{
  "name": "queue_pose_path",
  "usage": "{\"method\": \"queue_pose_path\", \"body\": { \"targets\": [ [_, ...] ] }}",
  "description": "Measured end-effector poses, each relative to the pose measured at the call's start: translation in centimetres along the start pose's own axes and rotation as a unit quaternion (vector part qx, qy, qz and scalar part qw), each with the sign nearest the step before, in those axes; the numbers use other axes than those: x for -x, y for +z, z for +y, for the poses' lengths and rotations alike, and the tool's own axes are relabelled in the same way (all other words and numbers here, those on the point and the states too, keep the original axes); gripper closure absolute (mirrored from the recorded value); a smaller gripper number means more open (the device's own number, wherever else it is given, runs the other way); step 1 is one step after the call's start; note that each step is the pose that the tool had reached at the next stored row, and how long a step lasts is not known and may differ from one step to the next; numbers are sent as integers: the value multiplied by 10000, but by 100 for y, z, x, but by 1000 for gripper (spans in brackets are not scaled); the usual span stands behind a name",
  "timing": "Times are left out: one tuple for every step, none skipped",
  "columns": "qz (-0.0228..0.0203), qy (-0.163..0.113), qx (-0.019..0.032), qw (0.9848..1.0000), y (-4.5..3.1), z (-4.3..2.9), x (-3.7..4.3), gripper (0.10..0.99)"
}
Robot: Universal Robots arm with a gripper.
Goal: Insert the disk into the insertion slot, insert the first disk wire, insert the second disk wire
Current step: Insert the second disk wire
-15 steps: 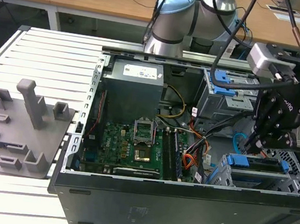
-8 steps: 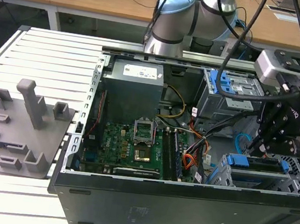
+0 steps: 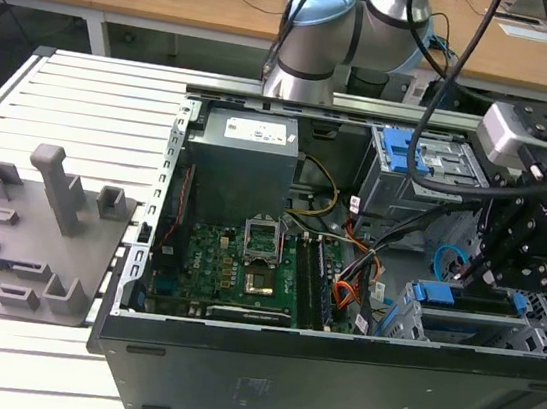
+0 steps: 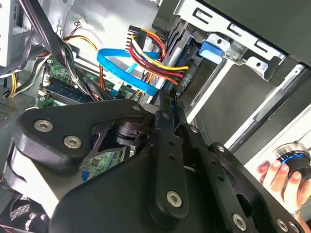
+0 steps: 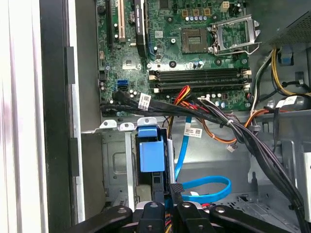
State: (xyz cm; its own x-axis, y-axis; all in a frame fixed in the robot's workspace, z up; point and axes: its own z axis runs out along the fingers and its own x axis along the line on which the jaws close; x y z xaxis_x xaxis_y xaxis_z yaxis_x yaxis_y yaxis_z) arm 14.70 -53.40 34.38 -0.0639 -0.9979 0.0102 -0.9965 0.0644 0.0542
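Two gripper (image 4: 167,104) fingers look pinched on a wire connector w/ the blue cable (image 5: 204,187), just short of the disk's (image 5: 151,155) rear edge; disk sits seated in the insertion slot (image 3: 459,325), at the case's (image 3: 331,384) front corner.

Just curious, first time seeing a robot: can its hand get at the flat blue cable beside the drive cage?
Probably yes. The hand sits right at the flat blue cable inside the open case, with nothing between them; the black wire bundle runs off to one side.
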Motion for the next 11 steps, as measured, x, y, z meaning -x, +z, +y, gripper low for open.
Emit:
{"method": "queue_pose_path", "body": {
  "targets": [
    [-1,1,0,10000,8,-2,-3,922],
    [-2,1,0,10000,14,-4,-6,922],
    [-3,1,0,10000,22,-7,-12,922],
    [-3,0,0,10000,27,-9,-19,922],
    [-3,0,0,10000,30,-10,-24,922],
    [-2,0,0,10000,34,-12,-30,922],
    [-2,0,0,10000,37,-15,-33,922],
    [-3,-1,0,10000,41,-19,-35,922],
    [-1,0,1,10000,47,-28,-39,922],
    [0,1,0,10000,54,-31,-41,922],
    [1,1,0,10000,58,-31,-42,922]
  ]
}}
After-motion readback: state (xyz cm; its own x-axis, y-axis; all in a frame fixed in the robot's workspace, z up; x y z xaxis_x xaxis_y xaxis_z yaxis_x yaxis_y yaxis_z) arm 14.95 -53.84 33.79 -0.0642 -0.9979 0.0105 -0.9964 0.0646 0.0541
